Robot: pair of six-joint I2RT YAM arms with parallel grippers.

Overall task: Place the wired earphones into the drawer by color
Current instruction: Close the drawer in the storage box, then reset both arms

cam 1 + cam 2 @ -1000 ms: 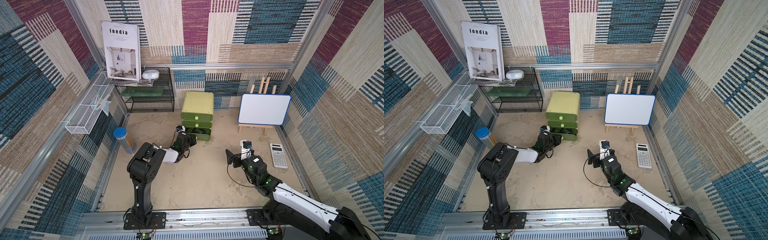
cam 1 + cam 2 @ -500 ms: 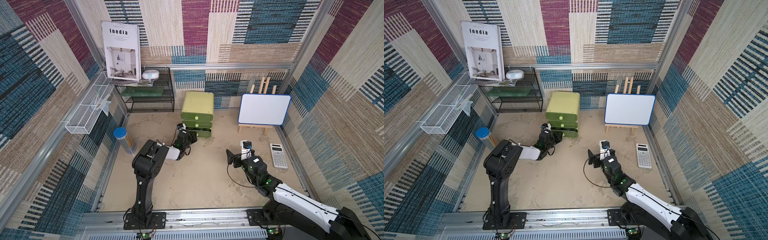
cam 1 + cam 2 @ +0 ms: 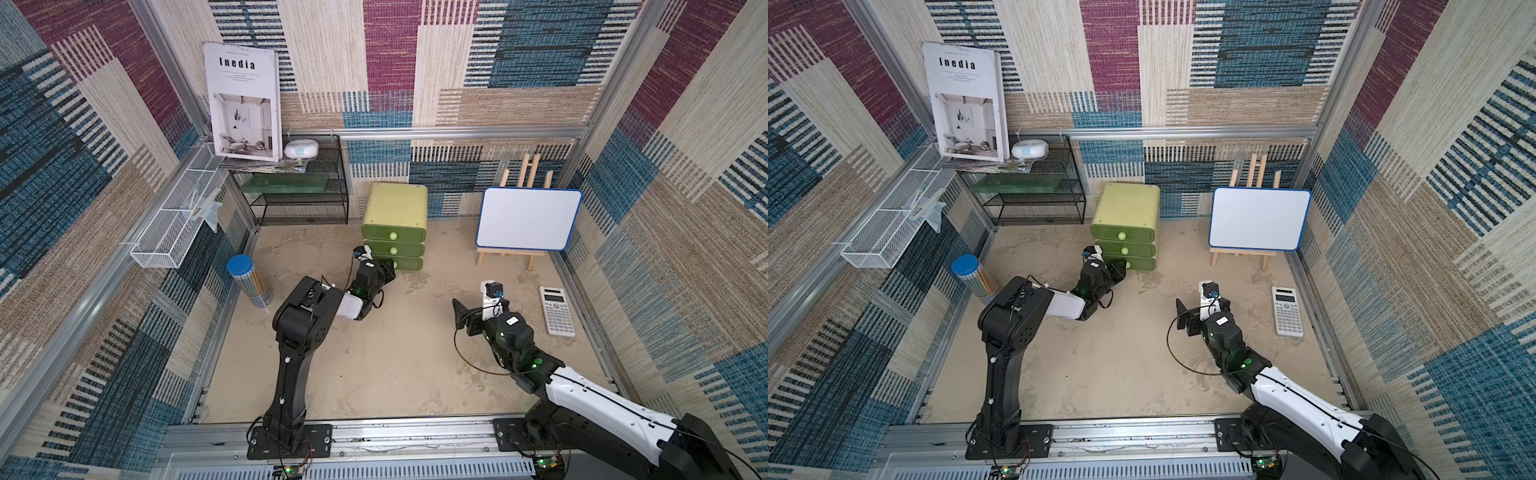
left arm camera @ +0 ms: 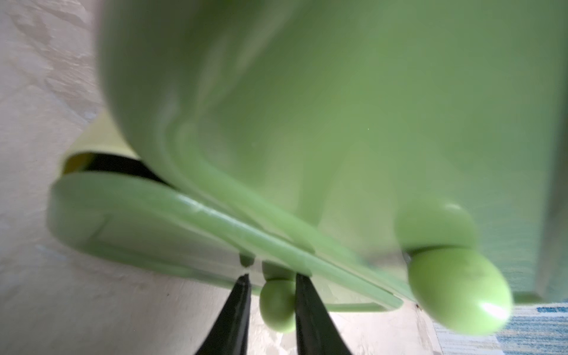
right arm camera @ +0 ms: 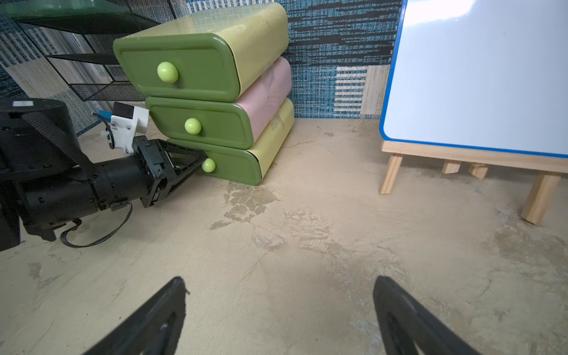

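left jaws clenched on bottom drawer knob
drawer unit upper centre of frame in both top views; bottom drawer cracked open; right jaws released, over bare bench

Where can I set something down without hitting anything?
The table is barest between the left arm and right arm, in front of the drawer unit and whiteboard easel; the strip between those two is bare too. Crowded: the bottom knob, gripped by the left gripper, and the edges by calculator and canister.
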